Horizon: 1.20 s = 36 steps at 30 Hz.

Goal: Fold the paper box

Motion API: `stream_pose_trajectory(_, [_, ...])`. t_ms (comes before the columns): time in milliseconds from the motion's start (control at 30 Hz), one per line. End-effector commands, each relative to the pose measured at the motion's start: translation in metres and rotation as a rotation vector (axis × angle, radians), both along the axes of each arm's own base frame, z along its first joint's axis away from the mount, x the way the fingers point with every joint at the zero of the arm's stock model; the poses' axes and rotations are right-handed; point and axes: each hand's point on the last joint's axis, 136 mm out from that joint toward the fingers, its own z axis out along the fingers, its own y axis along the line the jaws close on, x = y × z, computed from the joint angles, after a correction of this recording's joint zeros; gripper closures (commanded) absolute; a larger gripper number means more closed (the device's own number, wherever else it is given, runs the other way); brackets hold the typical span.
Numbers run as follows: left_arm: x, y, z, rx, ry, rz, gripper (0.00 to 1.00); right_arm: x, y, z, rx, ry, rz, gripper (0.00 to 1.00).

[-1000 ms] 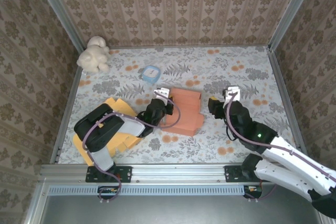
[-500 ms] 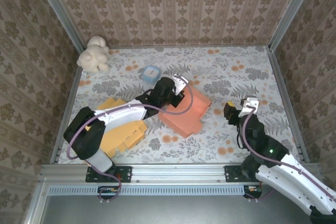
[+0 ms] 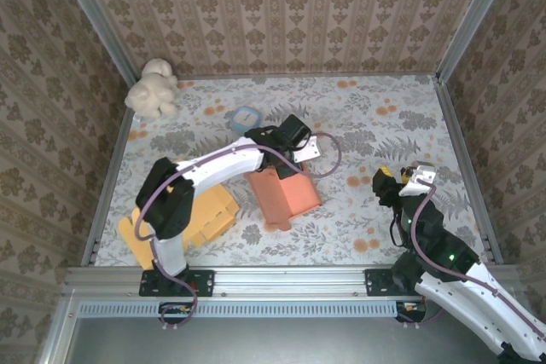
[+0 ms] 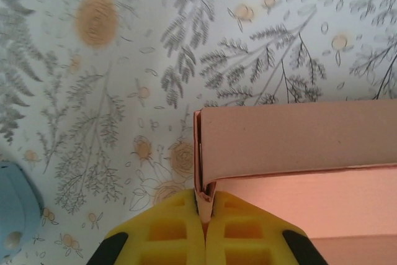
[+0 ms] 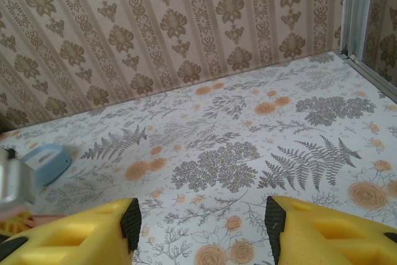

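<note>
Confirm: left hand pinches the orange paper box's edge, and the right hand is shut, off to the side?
No: the left hand does pinch the orange paper box by its edge, but the right hand is open, not shut, off to the side; the right wrist view shows it.

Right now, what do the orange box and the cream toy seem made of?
Orange box: thin matte card or stiff paper, going by its sharp creases and the thin edge pinched in the left pincer. Cream toy: probably soft plush, lumpy and fuzzy-looking, though too small to be sure.
</note>
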Motion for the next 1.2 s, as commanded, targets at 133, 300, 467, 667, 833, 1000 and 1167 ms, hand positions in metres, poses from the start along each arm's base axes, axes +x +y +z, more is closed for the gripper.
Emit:
stream_pose_trajectory(133, [0.003, 0.010, -0.037, 0.264, -0.061, -0.093, 0.95, -0.001, -0.005, -0.003, 0.007, 0.005, -0.022, 0.42])
stream_pose_trajectory(300, [0.008, 0.000, -0.048, 0.248, -0.120, -0.104, 0.93, -0.001, -0.004, -0.005, 0.009, 0.008, -0.019, 0.42])
stream_pose_trajectory(467, [0.010, -0.008, -0.062, 0.269, -0.186, -0.118, 0.90, -0.001, -0.002, -0.006, 0.014, 0.012, -0.011, 0.42])
stream_pose_trajectory(667, [0.018, -0.010, -0.074, 0.294, -0.252, -0.115, 0.89, -0.001, -0.001, -0.006, 0.017, 0.014, -0.005, 0.42])
stream_pose_trajectory(833, [0.019, -0.012, -0.071, 0.288, -0.276, -0.117, 0.82, -0.001, 0.000, -0.006, 0.020, 0.013, 0.000, 0.42])
stream_pose_trajectory(1000, [0.016, -0.016, -0.060, 0.269, -0.253, -0.118, 0.67, -0.001, 0.000, -0.007, 0.020, 0.016, 0.002, 0.42])
stream_pose_trajectory(1167, [0.011, -0.024, -0.040, 0.205, -0.223, -0.119, 0.61, -0.001, 0.000, -0.007, 0.021, 0.015, 0.001, 0.42])
